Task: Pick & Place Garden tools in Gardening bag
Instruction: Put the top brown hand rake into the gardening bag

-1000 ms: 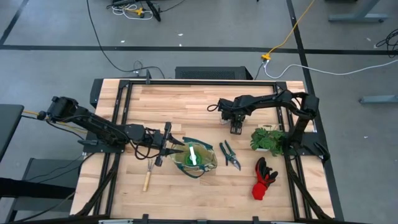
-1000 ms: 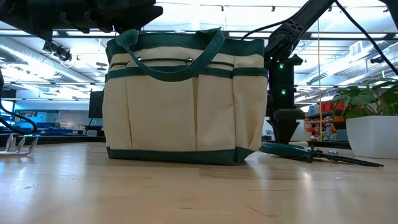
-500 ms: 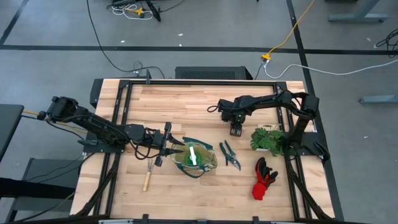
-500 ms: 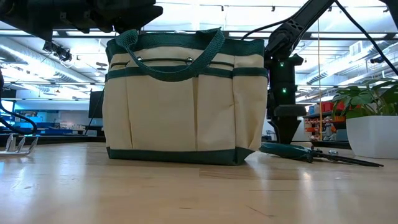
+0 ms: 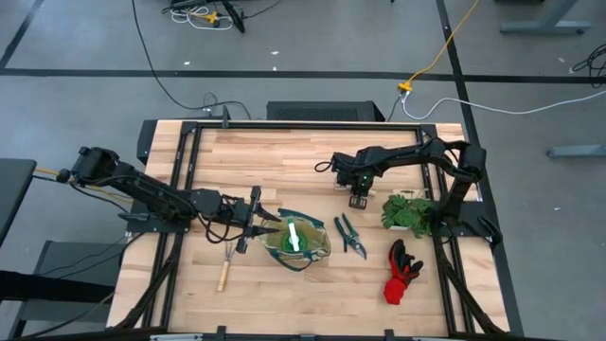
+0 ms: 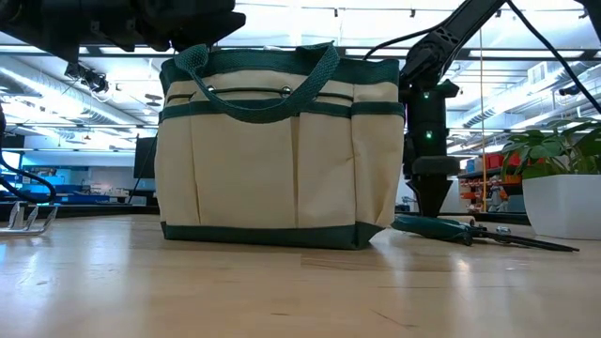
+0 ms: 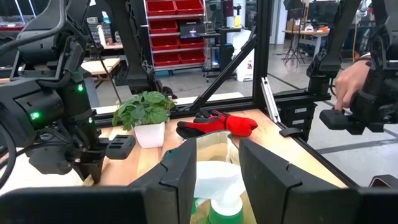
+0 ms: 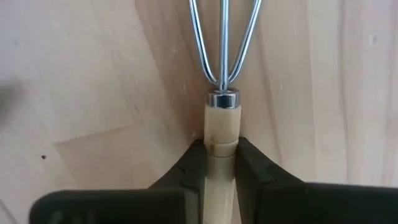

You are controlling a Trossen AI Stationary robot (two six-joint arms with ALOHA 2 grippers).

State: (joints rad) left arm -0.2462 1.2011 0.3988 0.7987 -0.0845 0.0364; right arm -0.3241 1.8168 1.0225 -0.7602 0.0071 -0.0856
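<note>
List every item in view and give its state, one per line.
Gardening bag: upright, open, spray bottle inside.
Right hand: closed on rake handle, on table.
Left hand: open, at bag's rim.
Second rake: flat on table.
Shears: lying beside bag.
Gloves: lying on table.
Plant: upright.

table (image 5: 284, 152): wood | on it: bag (image 5: 301, 242); shears (image 5: 350, 236); gloves (image 5: 401, 270); rake (image 5: 225, 268); plant (image 5: 409, 210)

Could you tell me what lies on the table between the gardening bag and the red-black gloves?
The dark pruning shears lie there on the table, right of the gardening bag and left of the red-black gloves. The high view shows this best.
</note>
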